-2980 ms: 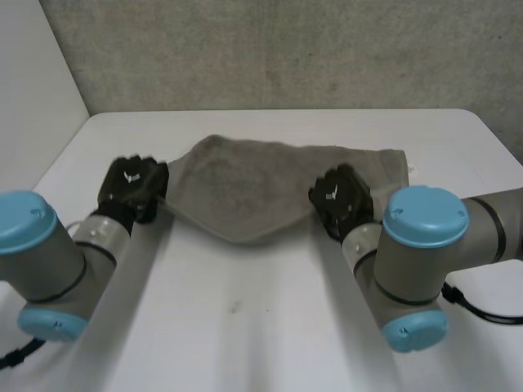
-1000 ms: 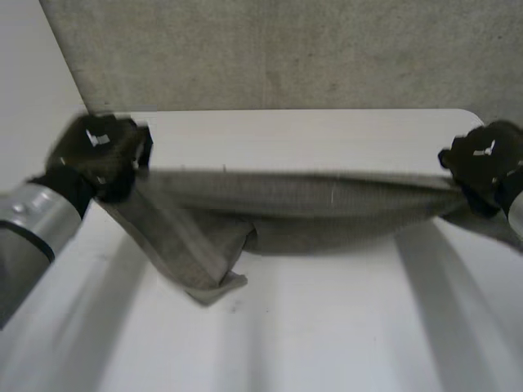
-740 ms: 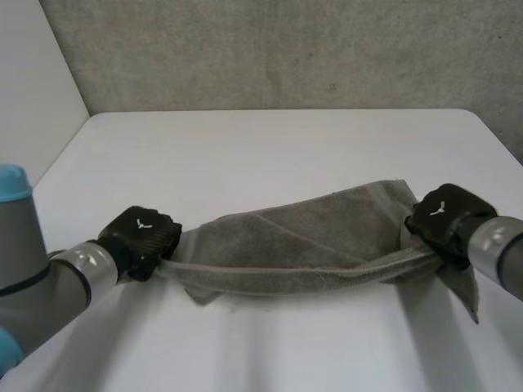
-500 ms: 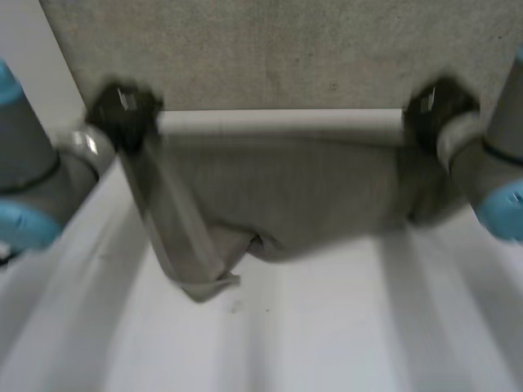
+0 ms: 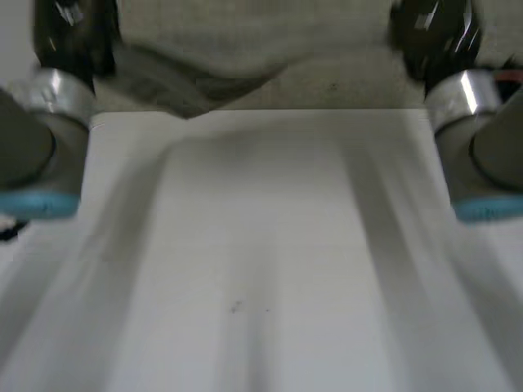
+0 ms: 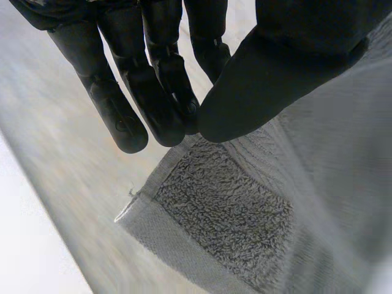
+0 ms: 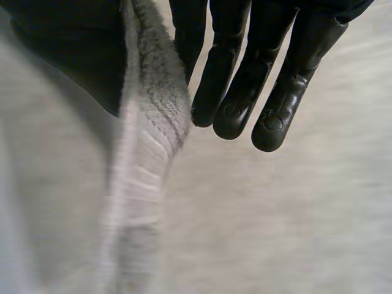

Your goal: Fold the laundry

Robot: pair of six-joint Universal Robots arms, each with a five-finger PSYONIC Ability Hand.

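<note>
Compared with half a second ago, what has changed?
Both arms rose: the left hand and right hand have carried the towel higher, clear of the table, and it hangs between them. Unchanged: each hand still pinches its end of the towel.

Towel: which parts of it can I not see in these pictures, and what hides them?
Head view: the top of the towel is blurred by motion, so its shape is unknown.
Left wrist view: the left robot hand pinches the towel; its thumb covers the held spot.
Right wrist view: the thumb of the right robot hand covers part of the held edge.
</note>
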